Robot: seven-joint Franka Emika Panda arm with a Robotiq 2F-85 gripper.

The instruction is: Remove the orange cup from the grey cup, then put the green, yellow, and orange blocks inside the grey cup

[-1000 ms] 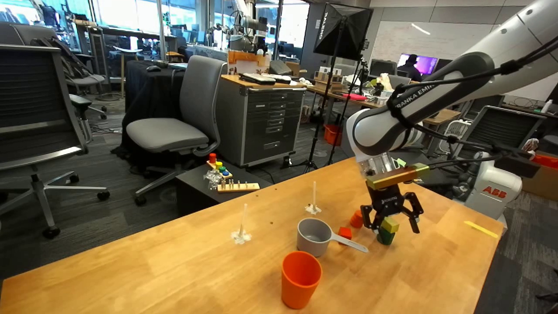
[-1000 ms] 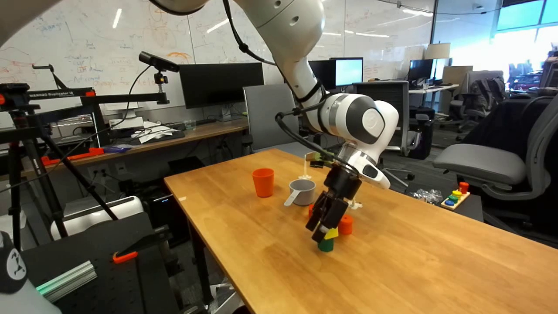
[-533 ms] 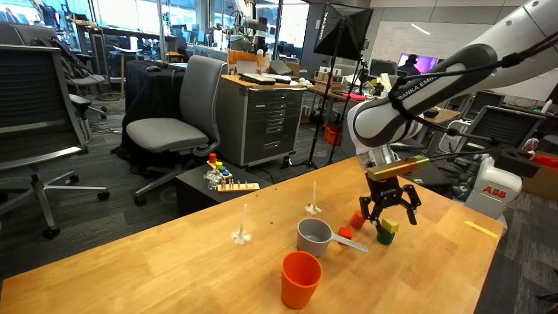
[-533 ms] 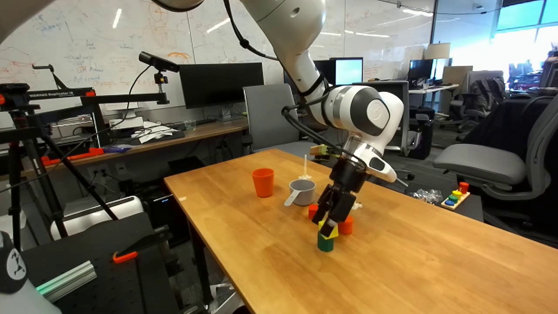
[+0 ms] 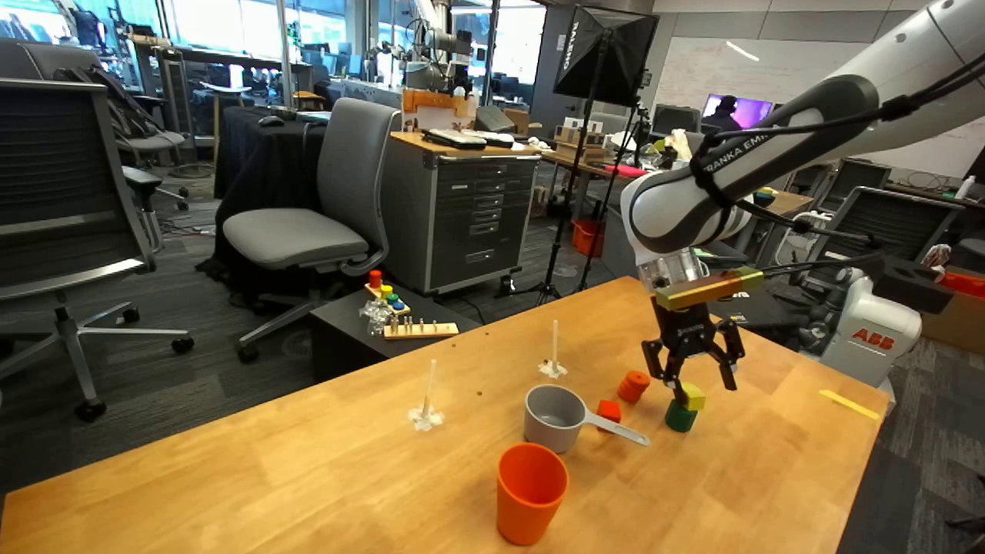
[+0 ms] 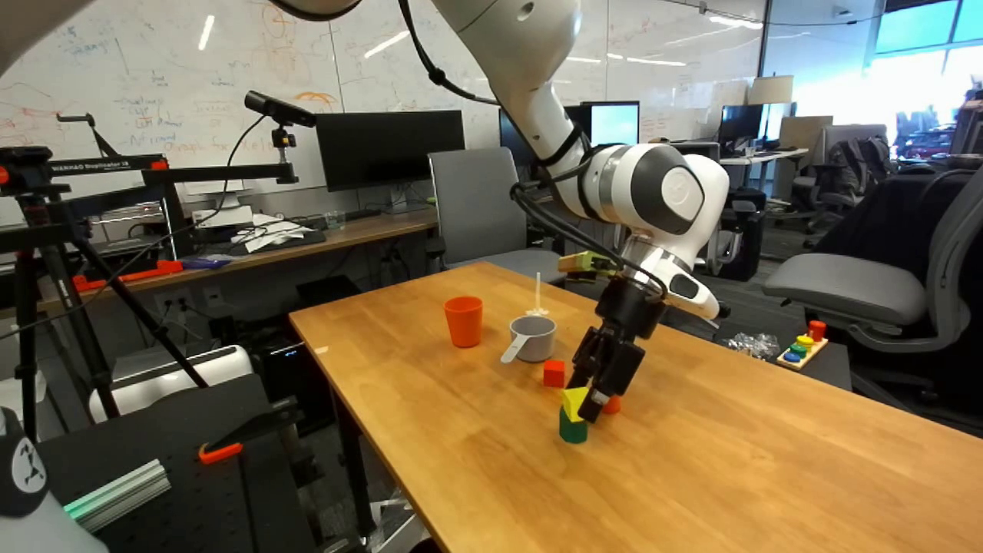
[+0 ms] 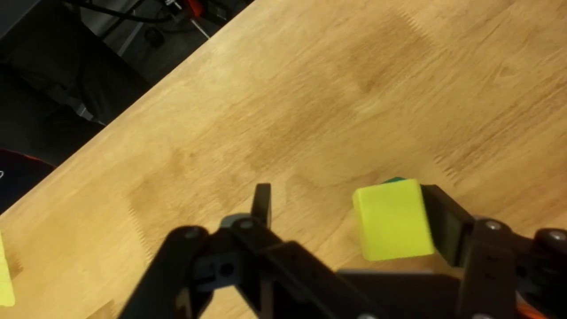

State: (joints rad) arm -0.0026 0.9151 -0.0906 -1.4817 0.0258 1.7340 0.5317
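Gaping pincer (image 5: 705, 394), FRANKA arm (image 5: 822, 108), ABB lettering (image 5: 873, 338)

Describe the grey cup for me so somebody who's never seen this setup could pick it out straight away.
Start at the wooden table under the arm. Find the orange cup standing there; the grey cup is its near neighbour, also upright. What sets it apart, besides colour, is a straight handle jutting out, which the orange cup lacks in both exterior views.

orange cup (image 5: 531, 498), grey cup (image 5: 552, 422), yellow block (image 7: 395, 220), dark-green block (image 5: 680, 417), orange-red block (image 6: 554, 374), wood-grained golden table (image 6: 729, 453)
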